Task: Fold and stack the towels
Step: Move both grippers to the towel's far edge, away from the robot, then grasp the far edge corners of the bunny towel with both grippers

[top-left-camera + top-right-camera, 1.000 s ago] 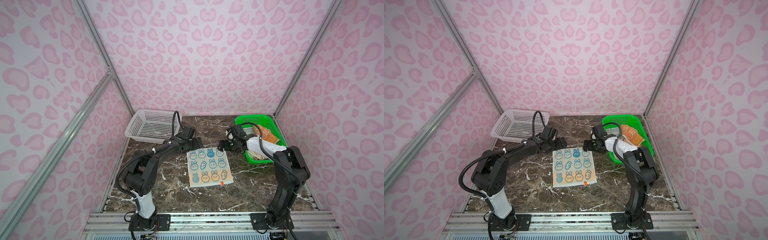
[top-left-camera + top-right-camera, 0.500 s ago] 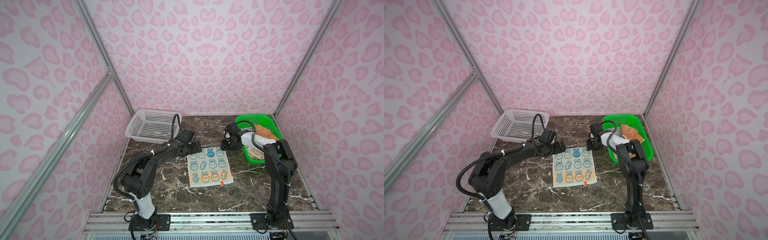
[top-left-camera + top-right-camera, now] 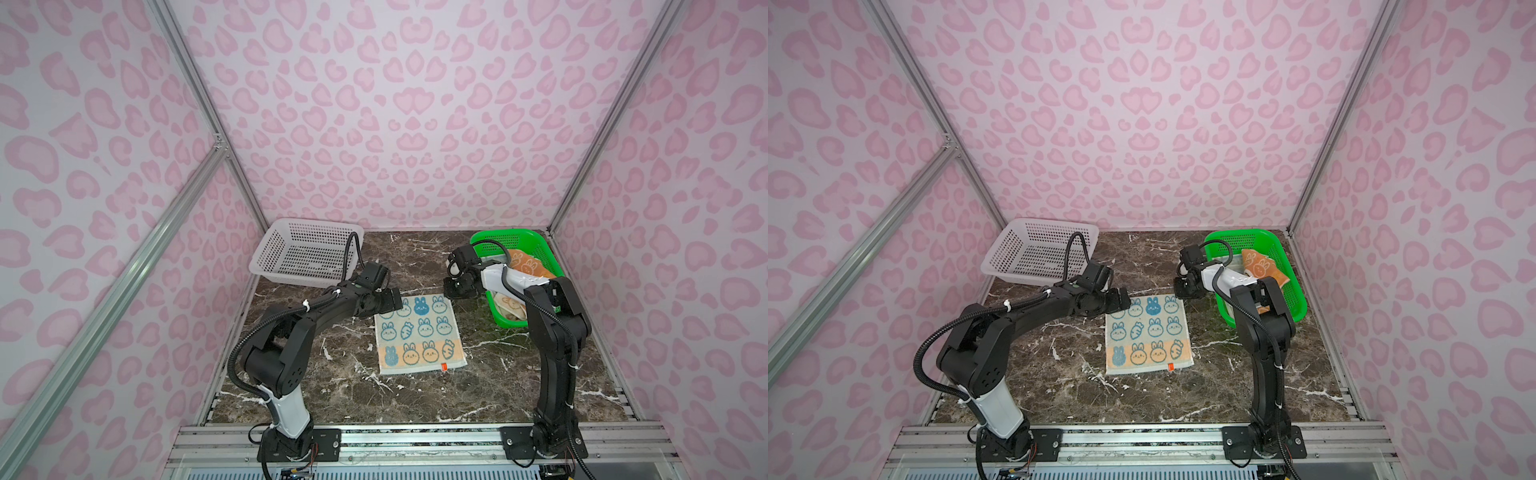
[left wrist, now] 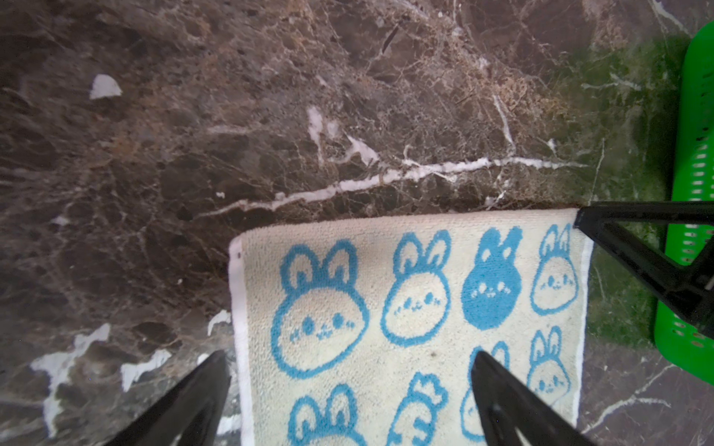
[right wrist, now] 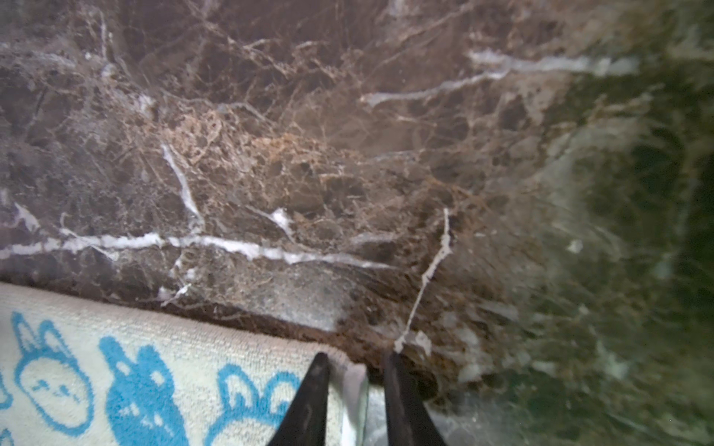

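Observation:
A cream towel (image 3: 419, 332) (image 3: 1148, 334) printed with blue bunnies and carrots lies flat on the marble table. My left gripper (image 3: 395, 301) (image 4: 347, 355) is open and low over the towel's far left corner (image 4: 247, 247). One finger is over the cloth and the other over bare marble. My right gripper (image 3: 451, 293) (image 5: 355, 357) sits at the far right corner. Its jaws stand narrow with the towel's (image 5: 154, 347) white hem between them, not yet pinched. Further towels, an orange one (image 3: 528, 264) (image 3: 1260, 266) and a cream one (image 3: 509, 305), lie in the green basket.
The green basket (image 3: 498, 237) (image 3: 1237, 235) stands at the back right, close behind my right arm. A white basket (image 3: 307, 253) (image 3: 1038, 249) stands tilted at the back left. Pink patterned walls enclose the table on three sides.
My right gripper's jaws are closing from wide to narrow on the towel's far right corner. The left gripper stays open at the far left corner.

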Action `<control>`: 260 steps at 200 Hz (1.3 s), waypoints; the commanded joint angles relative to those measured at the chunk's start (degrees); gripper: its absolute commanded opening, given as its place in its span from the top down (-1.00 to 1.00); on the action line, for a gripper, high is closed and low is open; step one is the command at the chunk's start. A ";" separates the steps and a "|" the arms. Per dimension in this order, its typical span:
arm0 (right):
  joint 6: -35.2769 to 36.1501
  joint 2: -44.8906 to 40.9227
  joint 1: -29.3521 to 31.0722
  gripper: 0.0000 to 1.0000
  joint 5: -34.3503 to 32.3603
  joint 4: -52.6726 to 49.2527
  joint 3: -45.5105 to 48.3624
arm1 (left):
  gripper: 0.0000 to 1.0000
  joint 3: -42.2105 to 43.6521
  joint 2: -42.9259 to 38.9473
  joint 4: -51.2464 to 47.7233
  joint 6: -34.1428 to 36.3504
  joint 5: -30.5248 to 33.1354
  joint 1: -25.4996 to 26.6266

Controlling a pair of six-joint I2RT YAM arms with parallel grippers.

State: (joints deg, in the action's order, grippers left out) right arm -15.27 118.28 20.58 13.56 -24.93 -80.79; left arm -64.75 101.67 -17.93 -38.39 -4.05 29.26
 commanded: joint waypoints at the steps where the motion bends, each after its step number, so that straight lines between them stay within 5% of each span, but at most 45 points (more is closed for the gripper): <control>1: 0.06 0.91 0.15 0.58 1.04 -3.46 0.75 | -0.98 -0.03 -0.53 -1.17 1.21 0.69 -0.19; 95: 0.06 -0.41 0.17 0.96 1.52 -3.20 1.57 | -0.91 -9.23 5.47 -13.34 7.20 7.47 -0.95; 151: 0.32 -0.85 0.16 1.00 1.75 -3.11 1.60 | -0.38 -16.20 12.55 -15.37 9.02 8.17 -2.40; 260: -0.03 -1.65 0.08 1.00 2.46 -3.02 1.57 | 0.24 -15.93 17.47 -15.07 10.62 9.60 -2.51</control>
State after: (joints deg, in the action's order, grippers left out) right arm -15.35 116.97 20.56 15.97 -26.79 -79.57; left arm -81.38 117.64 -31.16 -28.25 5.91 26.85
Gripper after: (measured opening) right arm 0.049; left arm 0.399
